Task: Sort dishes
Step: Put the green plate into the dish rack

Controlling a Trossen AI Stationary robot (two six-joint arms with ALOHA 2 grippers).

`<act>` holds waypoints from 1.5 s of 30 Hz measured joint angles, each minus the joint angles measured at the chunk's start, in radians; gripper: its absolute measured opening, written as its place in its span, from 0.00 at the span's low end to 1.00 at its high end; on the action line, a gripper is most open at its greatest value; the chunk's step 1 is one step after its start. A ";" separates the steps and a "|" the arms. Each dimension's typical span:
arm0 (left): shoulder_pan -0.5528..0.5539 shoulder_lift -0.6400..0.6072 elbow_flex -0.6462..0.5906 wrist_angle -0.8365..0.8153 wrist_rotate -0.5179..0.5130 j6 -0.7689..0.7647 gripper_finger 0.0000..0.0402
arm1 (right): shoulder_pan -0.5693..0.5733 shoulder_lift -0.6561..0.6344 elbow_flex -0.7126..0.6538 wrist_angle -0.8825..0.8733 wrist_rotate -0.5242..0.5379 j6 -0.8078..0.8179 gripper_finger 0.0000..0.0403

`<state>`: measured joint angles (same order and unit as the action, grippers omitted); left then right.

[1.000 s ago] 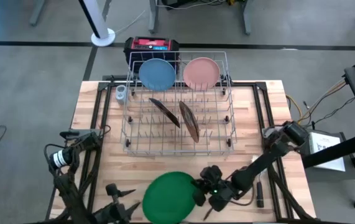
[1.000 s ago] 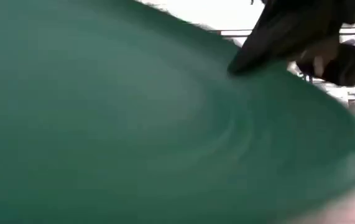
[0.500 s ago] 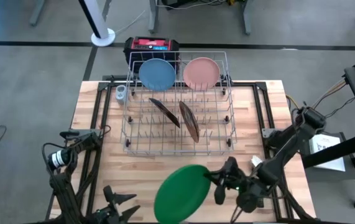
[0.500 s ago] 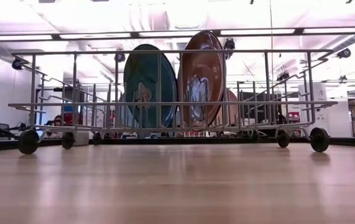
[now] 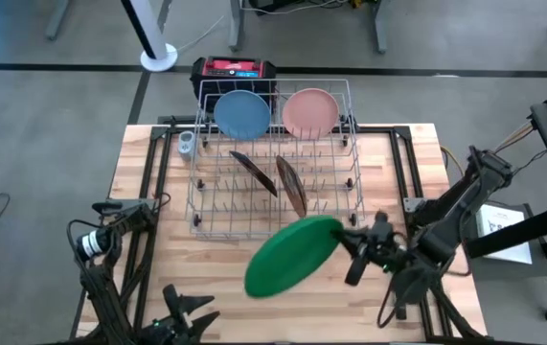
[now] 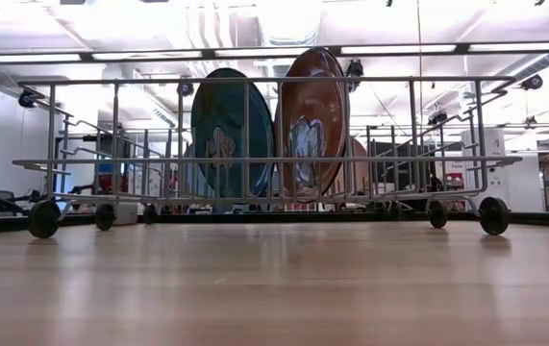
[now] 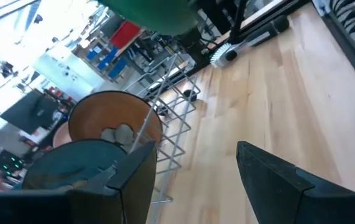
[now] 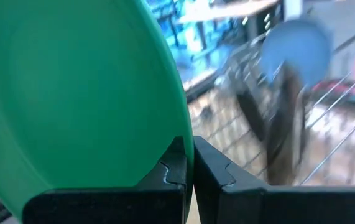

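My right gripper [image 5: 346, 240] is shut on the green plate [image 5: 292, 255], held in the air just in front of the grey wire rack [image 5: 273, 203]. In the rack, the light blue plate [image 5: 242, 113] and the pale pink plate [image 5: 309, 111] stand at the far end. A dark teal plate and an orange-brown plate [image 5: 254, 173] [image 5: 292, 187] stand on edge between the wires in the middle. My left gripper [image 5: 183, 309] is open and empty at the table's near edge. In the left wrist view it shows over bare wood [image 7: 196, 180]. My right gripper pinches the green plate's rim [image 8: 186, 138] between its two fingers, on the plate's right side. The fingers [image 8: 171, 177] come at it about level from the table's right. The plate is lifted clear of the table and tilted, reaching leftward from the fingers.
A brush with a white head [image 7: 222, 56] lies on the wood at the near right. A small cup [image 5: 187, 144] stands left of the rack's far end. A red and black box [image 5: 233, 70] sits behind the rack. Bare wood lies in front of the rack [image 5: 225, 259].
My right gripper has risen from the table's near edge and gone toward the far edge and the right, up to the rack. The green plate, flat and low a second ago, is now lifted clear and tilted. It has left the low view.
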<state>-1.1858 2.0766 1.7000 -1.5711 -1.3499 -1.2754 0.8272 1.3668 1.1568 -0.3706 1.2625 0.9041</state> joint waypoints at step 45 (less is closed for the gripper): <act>0.159 -0.813 -0.467 0.000 -0.222 0.175 0.53 | -0.640 -0.371 0.001 0.008 0.253 -0.921 0.00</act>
<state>-1.0265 1.2634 1.2330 -1.5715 -1.5723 -1.1007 0.1873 0.9954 1.1580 -0.3622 1.5155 -0.0173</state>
